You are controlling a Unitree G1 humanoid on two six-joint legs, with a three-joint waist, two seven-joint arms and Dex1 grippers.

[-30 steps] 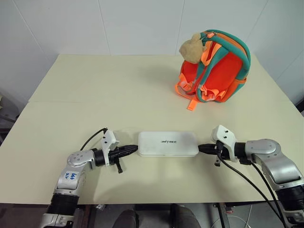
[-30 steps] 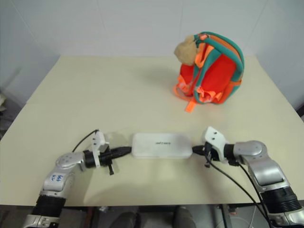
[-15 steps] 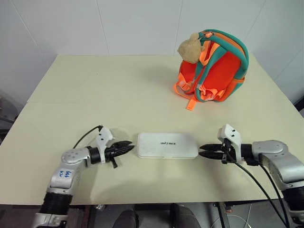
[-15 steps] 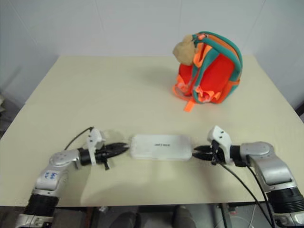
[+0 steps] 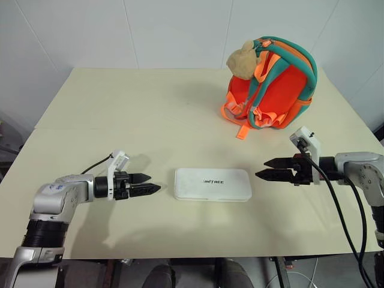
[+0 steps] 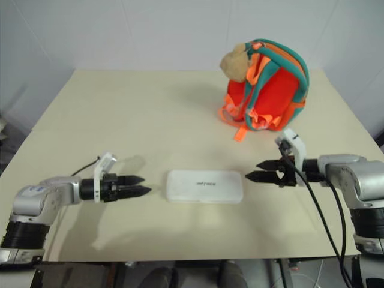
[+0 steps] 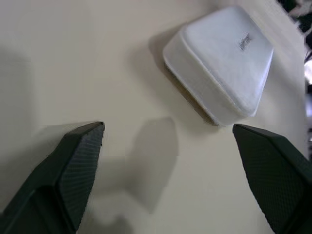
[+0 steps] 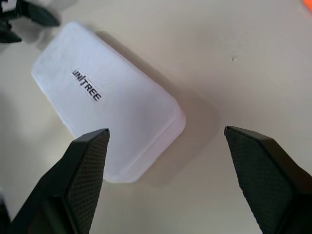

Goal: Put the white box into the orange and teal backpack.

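The flat white rectangular box [image 5: 212, 183] with rounded corners and dark lettering is seen lying on the cream table [image 5: 120, 114], low in the centre of the frame, touched by nothing. It is flanked by the left gripper [image 5: 144, 183] and the right gripper [image 5: 269, 169], both jaws spread and empty. The bright orange fabric backpack [image 5: 271, 85] with teal trim stands upright at the upper right, well apart. Nothing has been accomplished yet: grasping, carrying and inserting all remain.

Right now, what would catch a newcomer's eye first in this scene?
The orange and teal backpack stands out brightly at the far right of the table, a tan plush toy at its top. Nearer, the white box lies flat between the open left pincer and open right pincer, neither touching it.
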